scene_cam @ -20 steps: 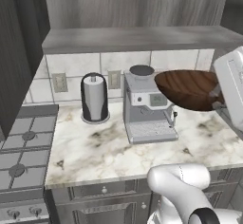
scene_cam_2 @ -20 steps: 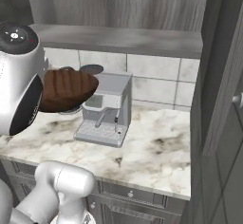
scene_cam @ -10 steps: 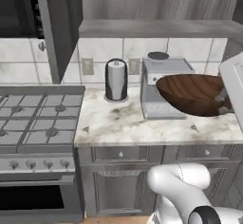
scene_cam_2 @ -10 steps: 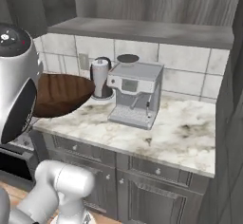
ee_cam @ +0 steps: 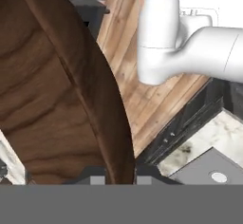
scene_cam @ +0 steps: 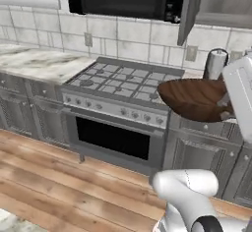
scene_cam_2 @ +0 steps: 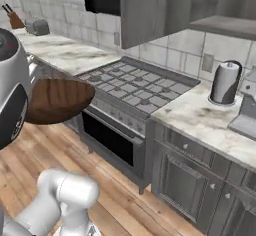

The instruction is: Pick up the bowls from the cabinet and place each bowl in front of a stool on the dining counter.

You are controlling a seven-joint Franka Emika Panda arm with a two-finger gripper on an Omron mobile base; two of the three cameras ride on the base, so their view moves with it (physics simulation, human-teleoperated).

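Left base view: a stove (scene_cam: 123,81) is seen in the middle, and the bowl (scene_cam: 194,98) is carried in the air at 3 o'clock, off any counter. By its grain the bowl is judged stiff, fairly light wood, smooth enough to slip; its rim is the place to be held. In the hand view the rim (ee_cam: 114,137) is seen pinched by the gripper (ee_cam: 119,179). No brand or writing can be read.
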